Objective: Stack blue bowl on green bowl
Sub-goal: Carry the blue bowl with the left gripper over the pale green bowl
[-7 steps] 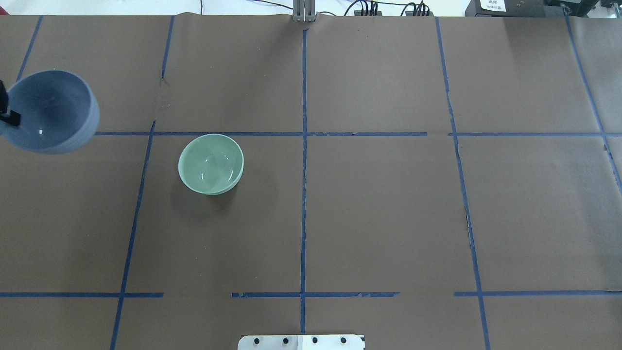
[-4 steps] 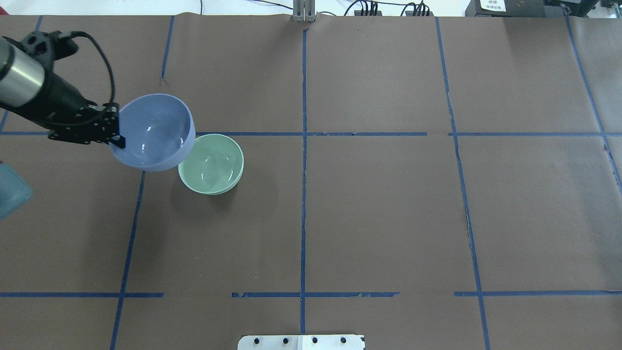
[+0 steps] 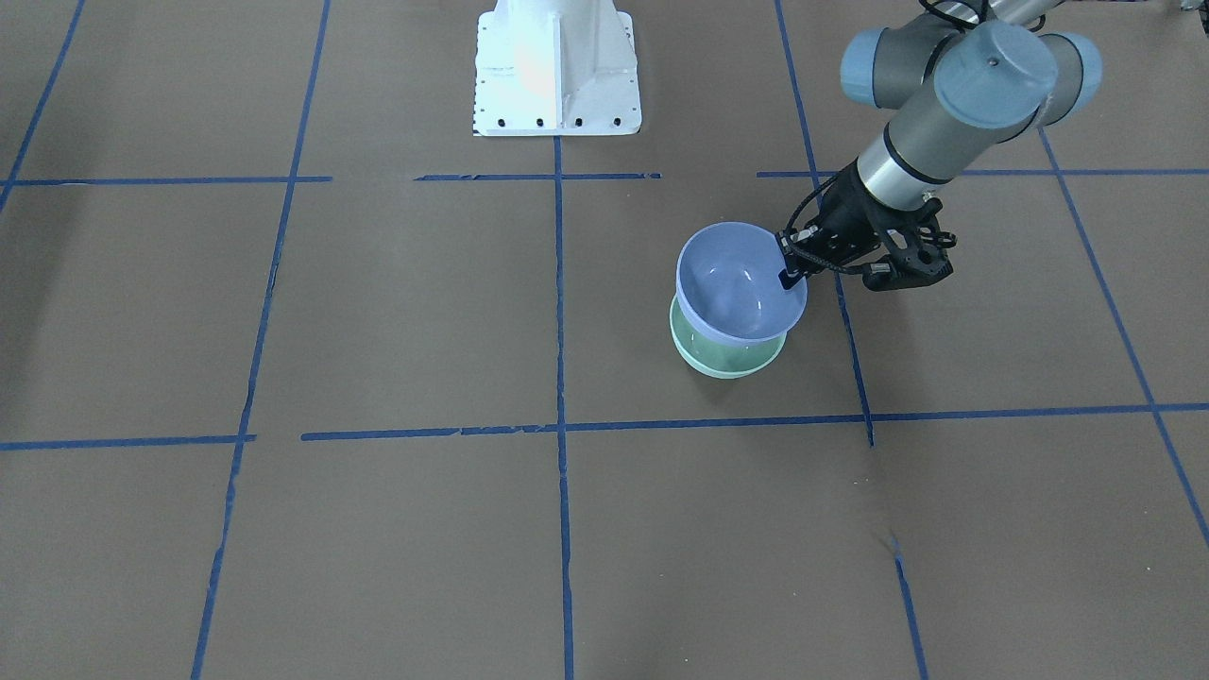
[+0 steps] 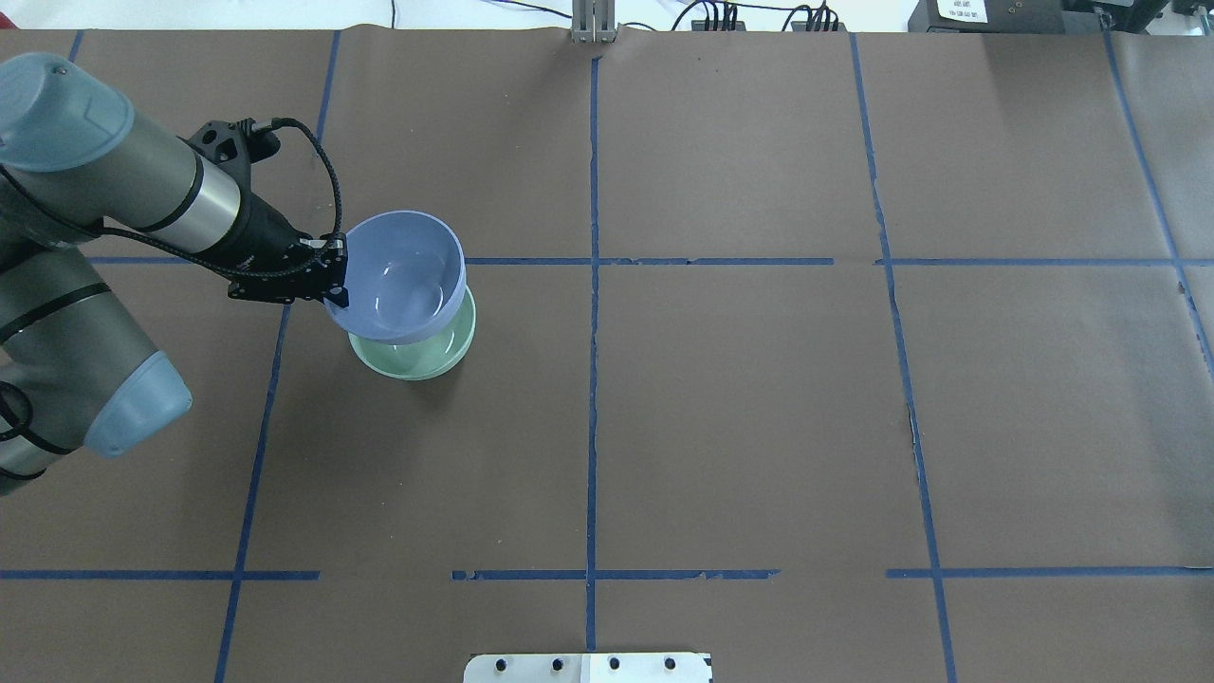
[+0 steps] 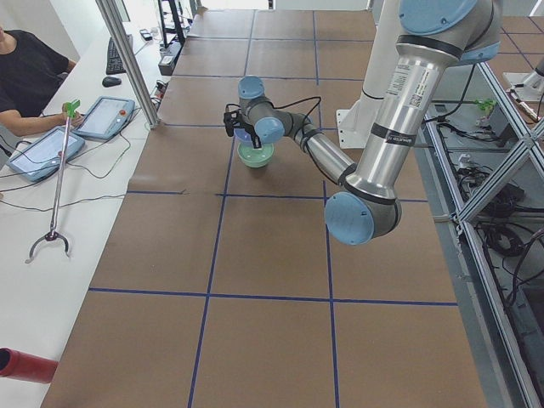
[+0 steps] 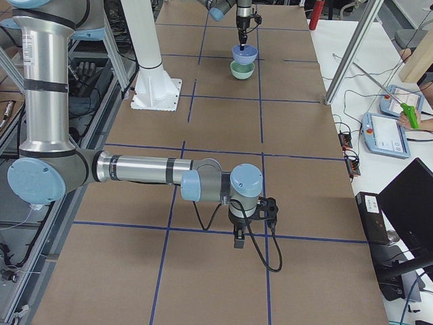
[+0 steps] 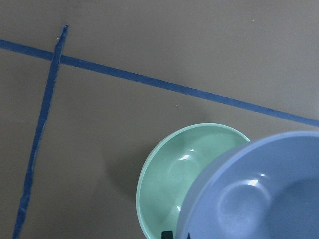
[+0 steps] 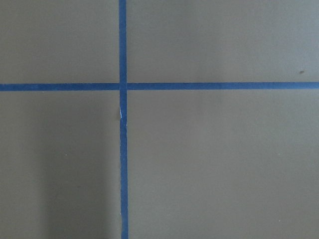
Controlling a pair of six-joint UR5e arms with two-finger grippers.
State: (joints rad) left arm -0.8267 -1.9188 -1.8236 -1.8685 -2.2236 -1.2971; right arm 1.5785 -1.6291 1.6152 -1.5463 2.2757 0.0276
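Note:
My left gripper [image 4: 337,281] is shut on the rim of the blue bowl [image 4: 403,277] and holds it in the air just above the green bowl [image 4: 417,358], which sits on the table. The blue bowl covers most of the green one from above. In the front view the blue bowl [image 3: 737,283] hangs over the green bowl [image 3: 725,357], with the left gripper [image 3: 789,269] on its rim. The left wrist view shows the green bowl [image 7: 174,179] partly under the blue bowl [image 7: 259,194]. My right gripper [image 6: 238,238] shows only in the right side view; it is empty, but I cannot tell whether it is open or closed.
Brown paper with blue tape lines [image 4: 593,285] covers the table. The robot's white base [image 3: 555,66] stands at the near edge. Operators and tablets [image 5: 102,115] are beyond the far edge.
My left arm has carried the blue bowl to the right, from the table's left edge to directly over the green bowl.

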